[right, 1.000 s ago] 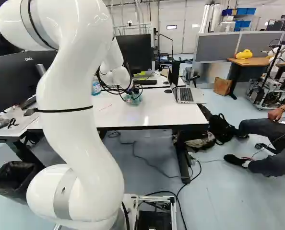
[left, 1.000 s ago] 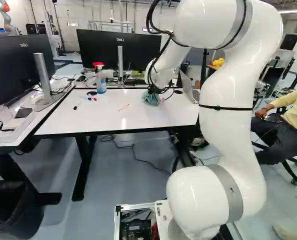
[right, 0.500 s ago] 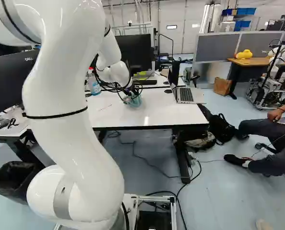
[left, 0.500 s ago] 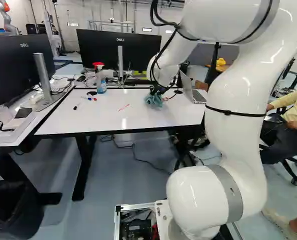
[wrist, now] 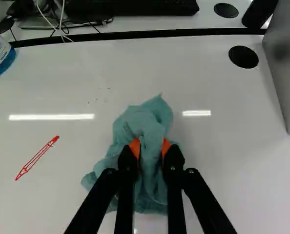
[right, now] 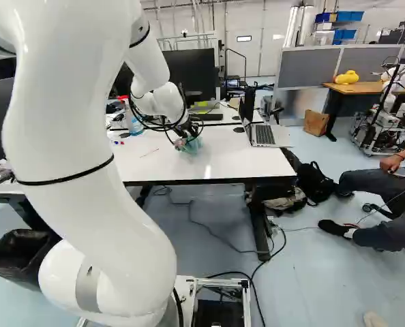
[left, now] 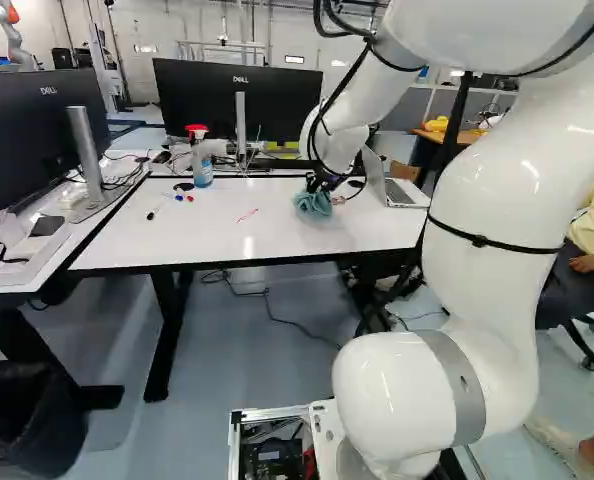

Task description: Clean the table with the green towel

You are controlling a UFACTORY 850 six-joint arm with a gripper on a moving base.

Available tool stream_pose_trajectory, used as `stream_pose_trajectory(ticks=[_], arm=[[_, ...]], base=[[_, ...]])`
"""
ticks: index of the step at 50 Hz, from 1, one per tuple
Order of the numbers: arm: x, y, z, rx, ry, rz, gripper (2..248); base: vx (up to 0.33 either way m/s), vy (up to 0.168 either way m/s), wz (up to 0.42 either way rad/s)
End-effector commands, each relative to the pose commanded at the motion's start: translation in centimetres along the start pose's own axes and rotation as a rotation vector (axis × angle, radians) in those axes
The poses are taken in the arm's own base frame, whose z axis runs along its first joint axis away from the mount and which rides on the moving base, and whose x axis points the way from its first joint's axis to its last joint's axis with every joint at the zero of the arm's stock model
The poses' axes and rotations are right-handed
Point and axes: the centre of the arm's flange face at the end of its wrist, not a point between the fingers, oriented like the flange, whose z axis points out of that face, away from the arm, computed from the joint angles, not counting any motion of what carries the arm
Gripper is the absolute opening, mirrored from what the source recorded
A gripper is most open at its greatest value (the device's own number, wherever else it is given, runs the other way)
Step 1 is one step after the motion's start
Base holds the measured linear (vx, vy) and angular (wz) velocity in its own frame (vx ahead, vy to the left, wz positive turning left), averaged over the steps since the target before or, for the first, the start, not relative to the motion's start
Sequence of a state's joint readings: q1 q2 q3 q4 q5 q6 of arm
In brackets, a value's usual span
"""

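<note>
In the left base view my gripper (left: 322,183) is over the right part of the white table (left: 177,235), at the green towel (left: 313,204). The wrist view has the gripper (wrist: 150,148) shut on the bunched green towel (wrist: 144,122), with folds of cloth between its orange pads and more spread around the fingers on the tabletop. A red drawn mark (wrist: 36,158) lies on the white surface to one side of the towel. A few tiny dark specks (wrist: 98,95) show ahead of the towel on that same side.
An open laptop (right: 264,135) stands on the table beyond the towel. A spray bottle (left: 201,160) and several markers (left: 180,197) are at the table's far left part. Monitors (left: 239,100) stand behind and at the left. Another robot (right: 393,102) is at the far right.
The arm's upper links have swung to the right in the left base view. Gripper and towel have shifted a little to the right and nearer on the table. The base has not moved.
</note>
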State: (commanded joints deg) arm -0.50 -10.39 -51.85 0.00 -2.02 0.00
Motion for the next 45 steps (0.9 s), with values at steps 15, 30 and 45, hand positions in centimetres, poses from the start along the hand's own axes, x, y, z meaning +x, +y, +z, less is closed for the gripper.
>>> stream_pose_trajectory(ticks=[15, 30, 45], arm=[[0.0, 0.0, 0.0, 0.000, -0.003, 0.000, 65], [2.2, -0.6, 1.3, 0.007, 0.079, -0.008, 65], [4.9, -2.1, 3.3, 0.026, 0.179, -0.026, 65]], base=[[0.000, 0.000, 0.000], [0.000, 0.000, 0.000], [0.000, 0.000, 0.000]])
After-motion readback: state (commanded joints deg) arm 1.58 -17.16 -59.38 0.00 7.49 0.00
